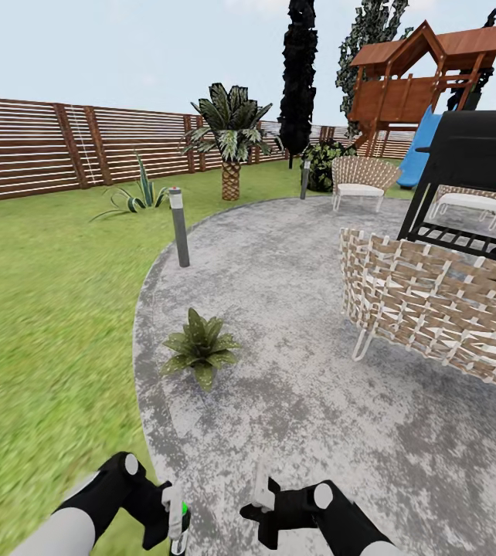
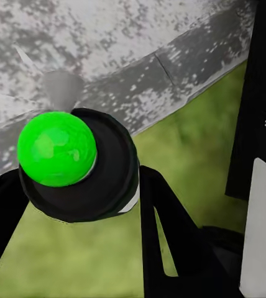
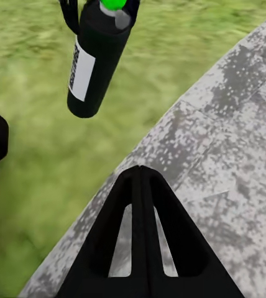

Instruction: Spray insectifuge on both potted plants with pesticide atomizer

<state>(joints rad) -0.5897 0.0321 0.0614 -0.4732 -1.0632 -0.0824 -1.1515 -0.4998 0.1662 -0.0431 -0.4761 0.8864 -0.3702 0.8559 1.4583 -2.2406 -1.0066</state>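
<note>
While my head camera looks over the round gravel patio (image 1: 294,371), both my arms enter low at the near edge, forearms cut off by the frame. My left gripper (image 1: 172,519) is closed around the pesticide atomizer (image 1: 177,521), of which little shows beyond a pale neck and a green dot; its dark body is mostly hidden by my fingers. My right gripper (image 1: 260,494) hangs just right of it over the gravel, its black fingers pressed together. One potted plant (image 1: 200,346) sits on the patio's left part, beyond my grippers, near the lawn (image 1: 47,309). A woven chair (image 1: 433,309) stands to the right, cut off by the frame, with the wooden fence (image 1: 47,147) far behind.

From my left wrist, the atomizer's (image 2: 77,164) green-topped head looms close and blurred, above the line where gravel meets grass.

From my right wrist, the atomizer (image 3: 96,59) hangs tilted over the lawn, pale label showing, its top cut off. My right gripper (image 3: 139,177) shows as one dark wedge, tips together.
</note>
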